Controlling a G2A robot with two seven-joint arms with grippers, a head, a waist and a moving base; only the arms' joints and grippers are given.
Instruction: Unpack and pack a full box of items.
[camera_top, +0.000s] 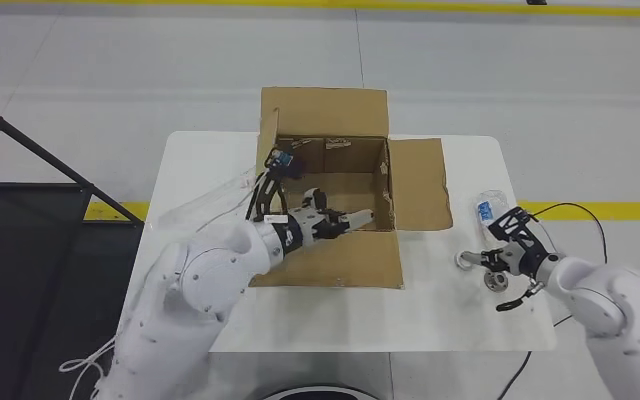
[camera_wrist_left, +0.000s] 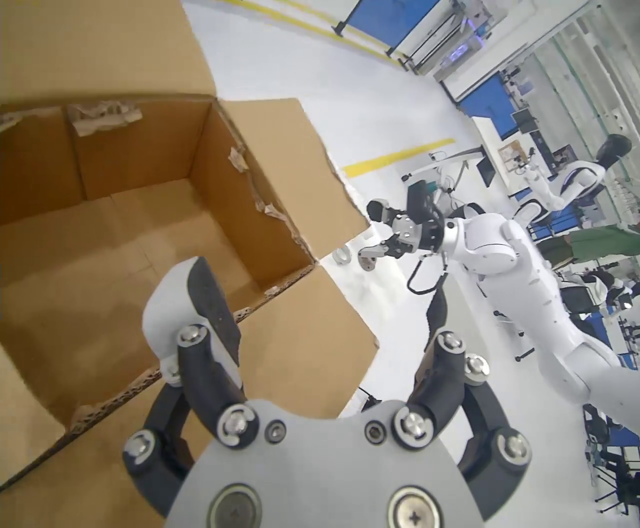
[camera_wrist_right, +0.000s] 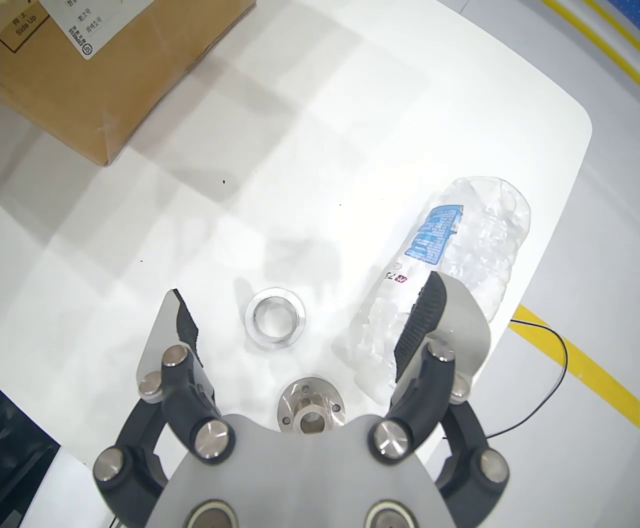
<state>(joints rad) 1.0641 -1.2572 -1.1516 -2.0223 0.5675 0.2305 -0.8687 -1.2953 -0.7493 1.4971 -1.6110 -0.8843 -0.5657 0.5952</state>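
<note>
The open cardboard box (camera_top: 340, 262) stands mid-table with its flaps folded out; the part of its floor (camera_wrist_left: 100, 260) I can see is bare. My left gripper (camera_top: 347, 218) hangs open over the box's inside, its pads (camera_wrist_left: 212, 300) holding nothing. On the white table right of the box lie a crumpled clear water bottle (camera_wrist_right: 450, 270), a metal ring (camera_wrist_right: 275, 317) and a metal flange (camera_wrist_right: 311, 405). My right gripper (camera_wrist_right: 305, 320) is open just above the ring, with the bottle beside one finger. From above, the ring (camera_top: 466, 260) and flange (camera_top: 494, 281) sit by that gripper (camera_top: 485, 262).
The box's right flap (camera_top: 418, 184) sticks out above the table towards the bottle (camera_top: 487, 208). The table's right edge (camera_top: 535, 270) runs close to the right arm, with a black cable hanging past it. Bare tabletop (camera_top: 330, 320) lies in front of the box.
</note>
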